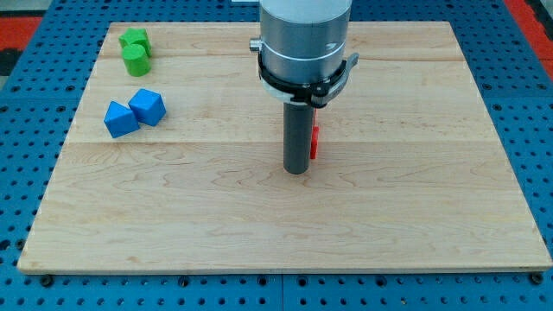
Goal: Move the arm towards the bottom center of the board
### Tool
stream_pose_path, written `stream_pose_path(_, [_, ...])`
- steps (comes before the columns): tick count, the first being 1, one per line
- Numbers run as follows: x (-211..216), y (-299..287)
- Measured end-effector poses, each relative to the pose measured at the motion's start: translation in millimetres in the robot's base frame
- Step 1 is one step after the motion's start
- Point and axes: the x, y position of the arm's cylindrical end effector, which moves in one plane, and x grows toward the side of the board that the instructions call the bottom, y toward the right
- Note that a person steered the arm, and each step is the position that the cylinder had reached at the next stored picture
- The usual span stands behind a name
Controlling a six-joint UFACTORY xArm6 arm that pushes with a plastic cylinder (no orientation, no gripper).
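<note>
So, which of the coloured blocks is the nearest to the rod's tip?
The red block, half hidden just behind my tip on the view's right. The blue blocks and green blocks sit far off at the view's left.

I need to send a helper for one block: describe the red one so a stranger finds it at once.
Start at the wooden board and find the dark rod hanging over its middle. The red block sits just to the view's right of the rod, mostly hidden, beside my tip. It is the only red piece; the green blocks and blue blocks lie far left.

Tip mid-board, touching board, upright.
</note>
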Motion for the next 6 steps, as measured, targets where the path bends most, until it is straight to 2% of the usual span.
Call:
stream_pose_path(2, [-10,2])
stream_pose_path(3, [11,-39])
stream_pose_path(4, [16,-54])
stream_pose_path(6, [25,-54])
